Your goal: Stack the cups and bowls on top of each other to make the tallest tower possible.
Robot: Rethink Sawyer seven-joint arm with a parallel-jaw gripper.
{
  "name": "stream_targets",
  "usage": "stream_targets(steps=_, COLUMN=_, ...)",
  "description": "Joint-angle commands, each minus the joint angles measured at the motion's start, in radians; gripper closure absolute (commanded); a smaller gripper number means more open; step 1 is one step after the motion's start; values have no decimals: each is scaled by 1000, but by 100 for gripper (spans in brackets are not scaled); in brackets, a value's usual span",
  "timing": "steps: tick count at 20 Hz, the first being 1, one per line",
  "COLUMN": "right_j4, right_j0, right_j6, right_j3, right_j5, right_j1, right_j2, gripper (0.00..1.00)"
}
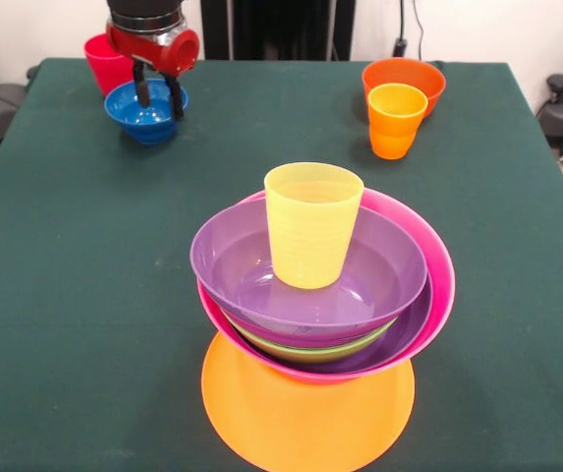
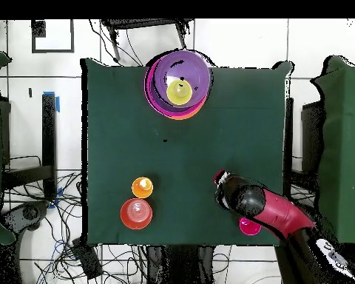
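Observation:
The tower stands midway along the table's front edge: a wide orange plate [image 1: 306,408] at the base, then a pink bowl [image 1: 438,275], a lime green bowl [image 1: 310,350] between two purple bowls [image 1: 222,258], and a translucent yellow cup [image 1: 312,224] upright on top. From above, the tower [image 2: 178,83] sits by the picture's top edge. My gripper [image 1: 160,108] hangs at the back left over the small blue bowl [image 1: 145,120]. It is open, with one finger inside the bowl and the other at its right rim. In the overhead view the arm [image 2: 258,205] hides this bowl.
A red cup [image 1: 107,61] stands right behind the blue bowl, close to the table's corner. At the back right a red-orange bowl [image 1: 406,79] sits with an orange-yellow cup [image 1: 396,120] just in front of it; overhead they are the bowl [image 2: 136,214] and the cup [image 2: 142,186].

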Motion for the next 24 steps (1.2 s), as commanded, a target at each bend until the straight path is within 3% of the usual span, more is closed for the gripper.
stream_targets(steps=1, right_j4=-51, right_j0=-9, right_j6=73, right_j3=69, right_j5=-45, right_j1=54, right_j2=46, gripper=0)
stream_targets(steps=12, right_j4=-72, right_j0=-13, right_j6=78, right_j3=62, right_j5=-78, right_j1=95, right_j2=4, gripper=0)
stream_targets(steps=19, right_j4=-71, right_j0=-18, right_j6=81, right_j3=34, right_j5=-117, right_j1=142, right_j2=15, gripper=0)
stream_targets(steps=24, right_j4=-62, right_j0=-18, right_j6=81, right_j3=41, right_j5=-110, right_j1=131, right_j2=28, gripper=0)
